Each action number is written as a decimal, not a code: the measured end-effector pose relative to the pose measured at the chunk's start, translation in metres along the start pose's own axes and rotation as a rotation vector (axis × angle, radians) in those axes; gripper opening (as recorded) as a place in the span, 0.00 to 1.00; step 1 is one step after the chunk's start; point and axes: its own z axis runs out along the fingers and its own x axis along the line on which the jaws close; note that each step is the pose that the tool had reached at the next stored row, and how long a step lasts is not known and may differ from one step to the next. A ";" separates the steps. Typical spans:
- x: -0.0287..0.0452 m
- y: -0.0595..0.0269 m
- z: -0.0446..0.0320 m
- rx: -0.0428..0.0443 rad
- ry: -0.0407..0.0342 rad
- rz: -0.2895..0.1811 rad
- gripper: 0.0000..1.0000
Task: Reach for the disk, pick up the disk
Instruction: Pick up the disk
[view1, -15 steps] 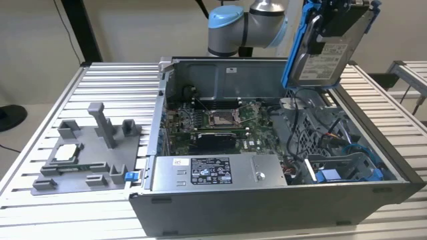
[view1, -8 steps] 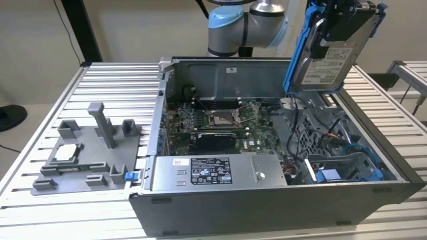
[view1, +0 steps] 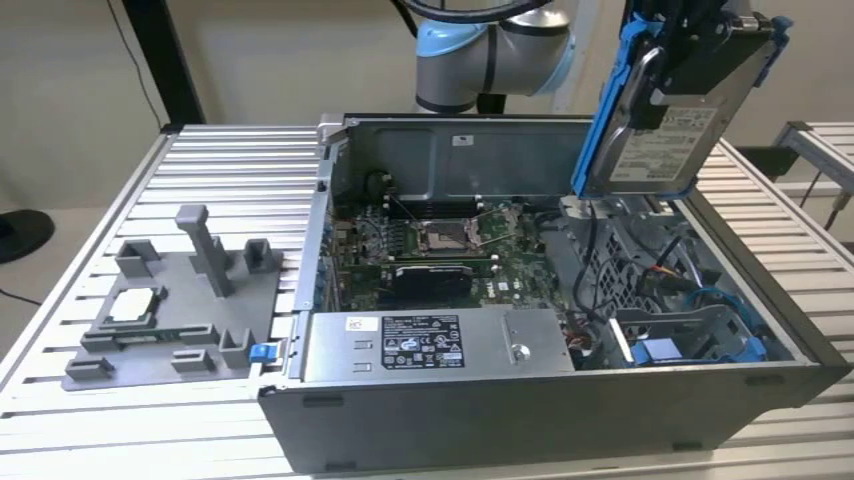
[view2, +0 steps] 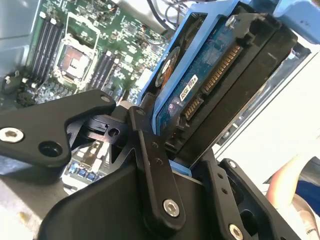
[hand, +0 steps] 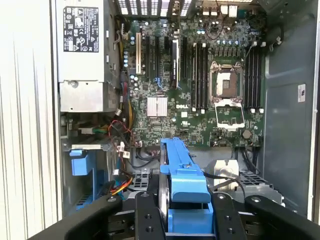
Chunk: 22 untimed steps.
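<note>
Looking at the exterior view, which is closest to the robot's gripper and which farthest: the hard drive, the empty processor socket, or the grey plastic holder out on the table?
1. The disk: clamped in the gripper, lifted above the case.
2. The processor socket: below, on the motherboard inside the open case.
3. The grey holder: farthest, on the table at the exterior view's left, outside the case.

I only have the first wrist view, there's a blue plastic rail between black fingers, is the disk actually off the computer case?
Observer: Yes. In the exterior view the flat silver metal disk with blue side rails hangs above the open grey computer case, clear of it.
Operator: Which way does it hang?
Observer: On edge, its white label facing the exterior camera.
Operator: Gripper shut on it?
Observer: The second wrist view shows the gripper clamping its sides.
</note>
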 end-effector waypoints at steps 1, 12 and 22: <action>0.0027 -0.0001 -0.0002 -0.0008 0.0001 0.001 0.00; 0.0291 -0.0010 -0.0018 -0.0074 0.0001 0.013 0.00; 0.0458 -0.0106 -0.0012 -0.0099 0.0002 0.015 0.00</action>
